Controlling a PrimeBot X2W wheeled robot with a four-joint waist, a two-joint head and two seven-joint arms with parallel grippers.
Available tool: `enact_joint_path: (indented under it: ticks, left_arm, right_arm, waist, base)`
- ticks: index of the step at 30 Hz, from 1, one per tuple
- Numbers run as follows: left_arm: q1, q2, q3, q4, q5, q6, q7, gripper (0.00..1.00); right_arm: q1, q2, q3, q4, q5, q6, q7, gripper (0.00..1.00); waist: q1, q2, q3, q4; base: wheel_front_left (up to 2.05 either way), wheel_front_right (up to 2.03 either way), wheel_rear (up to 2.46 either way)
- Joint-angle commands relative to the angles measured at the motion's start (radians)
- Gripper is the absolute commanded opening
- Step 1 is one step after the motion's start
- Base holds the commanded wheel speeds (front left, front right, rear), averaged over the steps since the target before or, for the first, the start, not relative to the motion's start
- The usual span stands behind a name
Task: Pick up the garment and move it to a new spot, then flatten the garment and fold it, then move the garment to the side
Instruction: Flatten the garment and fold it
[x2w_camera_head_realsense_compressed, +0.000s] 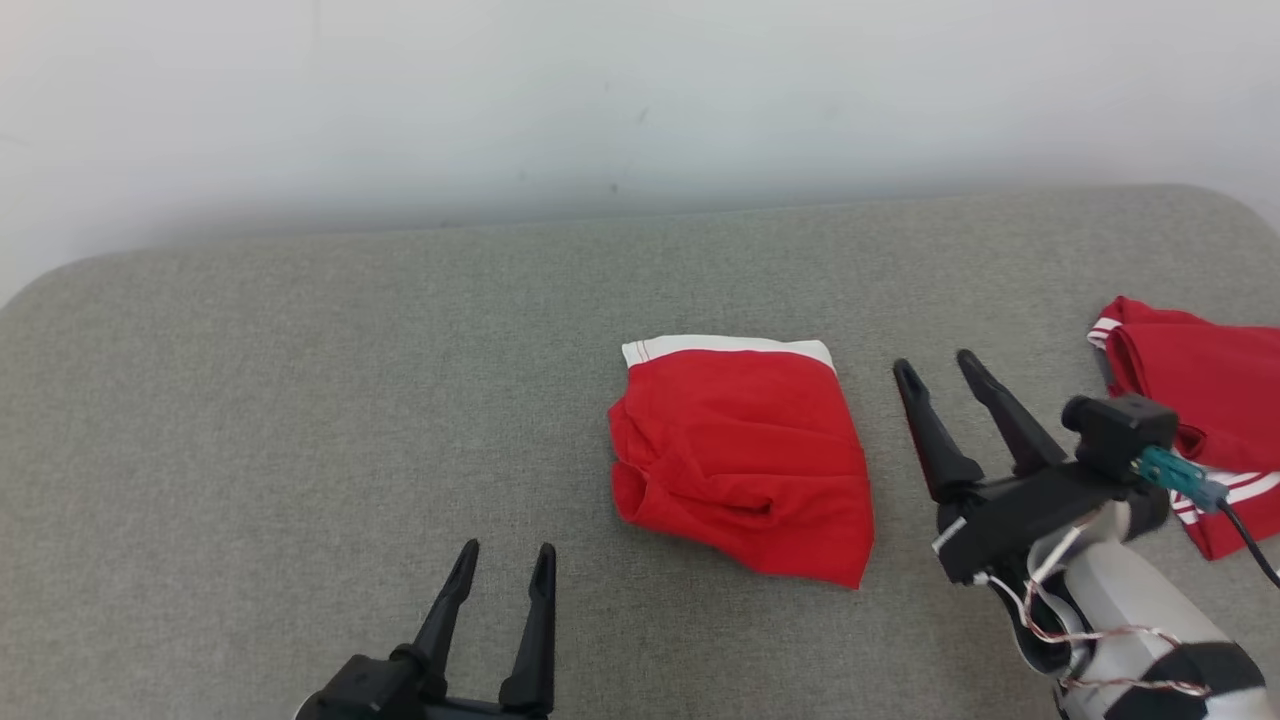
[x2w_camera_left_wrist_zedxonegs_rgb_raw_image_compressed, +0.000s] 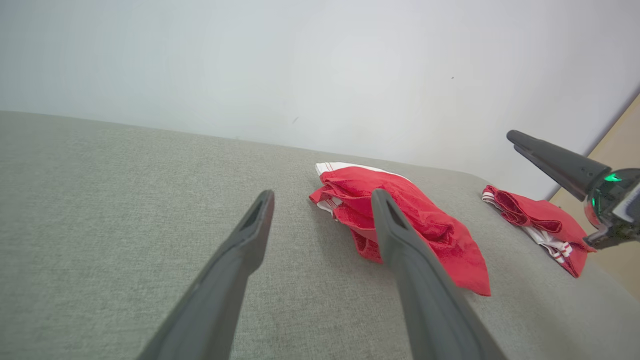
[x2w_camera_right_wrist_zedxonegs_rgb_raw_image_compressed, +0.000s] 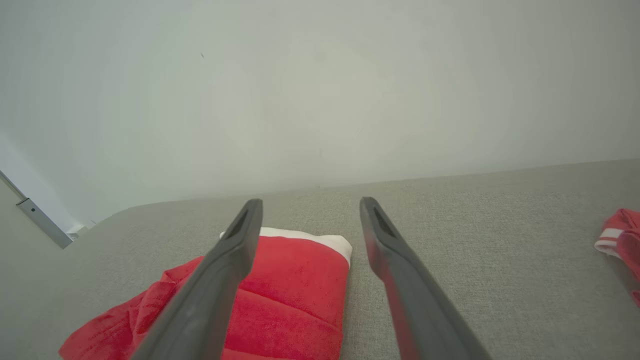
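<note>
The garment, red with a white waistband, lay folded into a compact, roughly square bundle near the middle of the grey fabric surface, its waistband on the far edge towards the pale wall. Its near portion was creased and somewhat bunched, with the lower right corner drawn out to a point. The left gripper was at the lower left of the head view, near the garment's left side but apart from it, with its fingers spread and nothing between them. The left wrist view confirmed this: the left gripper was spread wide, with the garment lying beyond its right finger on the surface. The right gripper stood just to the right of the garment, clear of the cloth, fingers parted and holding nothing. In the right wrist view the right gripper was equally spread, the garment lying beneath and behind its left finger; whether that finger touched the cloth could not be determined. A second red garment with white striped trim lay crumpled at the right edge of the surface, well apart from the folded one, and was also noted in both wrist views.
</note>
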Motion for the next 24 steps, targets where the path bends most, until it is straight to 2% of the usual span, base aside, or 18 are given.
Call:
enact_joint_path:
  ticks: [1, 7, 14, 24]
  left_arm:
    - [0.019, 0.008, 0.007, -0.004, 0.009, 0.002, -0.005, 1.0]
    - [0.053, 0.015, 0.069, -0.029, 0.041, 0.007, -0.005, 1.0]
    - [0.115, -0.002, 0.145, -0.069, 0.099, -0.024, -0.005, 1.0]
    - [0.218, -0.029, 0.237, -0.108, 0.226, -0.096, -0.006, 1.0]
  right_arm:
    - [0.018, -0.002, -0.013, -0.01, -0.019, 0.0, -0.004, 1.0]
    - [0.162, 0.033, -0.173, -0.093, -0.196, 0.0, -0.004, 1.0]
    - [0.33, 0.089, -0.277, -0.222, -0.353, 0.0, -0.003, 1.0]
    - [0.515, 0.149, -0.354, -0.347, -0.447, 0.0, -0.003, 1.0]
  waist:
    - [0.0, 0.0, -0.011, -0.011]
    - [0.0, 0.0, -0.043, -0.028]
    - [0.0, 0.0, -0.086, -0.038]
    - [0.0, 0.0, -0.127, -0.051]
  base:
    - [0.0, 0.0, 0.0]
    - [0.0, 0.0, 0.0]
    - [0.0, 0.0, 0.0]
    - [0.0, 0.0, 0.0]
